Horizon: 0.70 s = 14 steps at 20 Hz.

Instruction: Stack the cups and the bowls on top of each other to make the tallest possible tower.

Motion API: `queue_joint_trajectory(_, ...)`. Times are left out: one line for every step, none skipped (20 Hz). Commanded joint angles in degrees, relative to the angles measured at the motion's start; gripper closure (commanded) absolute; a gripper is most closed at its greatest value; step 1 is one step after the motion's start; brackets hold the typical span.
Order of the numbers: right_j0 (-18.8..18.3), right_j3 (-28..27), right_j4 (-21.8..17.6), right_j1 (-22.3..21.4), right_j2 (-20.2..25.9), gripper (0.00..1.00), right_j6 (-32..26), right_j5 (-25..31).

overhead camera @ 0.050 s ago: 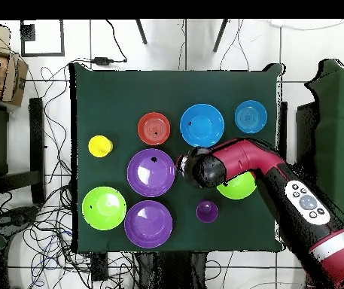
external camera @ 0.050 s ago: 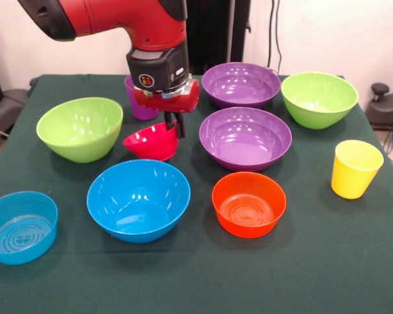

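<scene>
My gripper [external camera @ 0.050 s ago: 173, 128] pinches the red-pink bowl's [external camera @ 0.050 s ago: 150, 142] rim, holding it tilted just left of the nearer purple bowl [external camera @ 0.050 s ago: 245, 138]

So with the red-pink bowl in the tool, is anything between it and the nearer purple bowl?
Nothing visible. The tool grips the red-pink bowl by its rim, tilted and apparently lifted off the cloth. The purple bowl sits right beside it, empty, with only bare cloth between. The orange bowl and blue bowl lie off that path.
</scene>
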Motion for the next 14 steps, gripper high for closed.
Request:
queue_joint_trajectory(3.83, 0.91, -4.88, 0.80, -5.03, 1.00, 3.81, -2.76)
queue_joint_trajectory(3.84, 1.24, -4.85, 0.61, -5.16, 1.00, 4.02, -3.07)
queue_joint_trajectory(3.93, 1.22, -4.72, 0.61, -5.29, 1.00, 4.01, -3.14)
queue_joint_trajectory(4.08, 1.68, -4.71, 0.48, -5.47, 1.00, 4.36, -3.34)
queue_joint_trajectory(4.15, 1.70, -4.67, 0.51, -5.55, 1.00, 4.41, -3.41)
queue_joint_trajectory(4.18, 2.01, -4.60, 0.48, -5.64, 1.00, 4.63, -3.68)
queue_joint_trajectory(4.12, 2.31, -4.10, 0.18, -5.48, 1.00, 4.72, -3.68)
queue_joint_trajectory(4.06, 2.60, -3.60, -0.12, -5.32, 1.00, 4.80, -3.67)
queue_joint_trajectory(3.84, 3.51, -1.96, -1.46, -4.37, 1.00, 5.35, -3.36)
queue_joint_trajectory(3.77, 3.96, -1.05, -2.25, -3.84, 1.00, 5.57, -3.03)
queue_joint_trajectory(3.65, 5.07, 0.73, -4.22, -2.67, 1.00, 6.33, -2.30)
queue_joint_trajectory(3.62, 5.62, 1.91, -5.54, -1.90, 1.00, 6.63, -1.65)
queue_joint_trajectory(3.71, 6.54, 3.69, -8.17, -0.80, 1.00, 7.11, -0.43)
queue_joint_trajectory(3.80, 6.77, 4.65, -9.45, -0.31, 1.00, 7.13, 0.28)
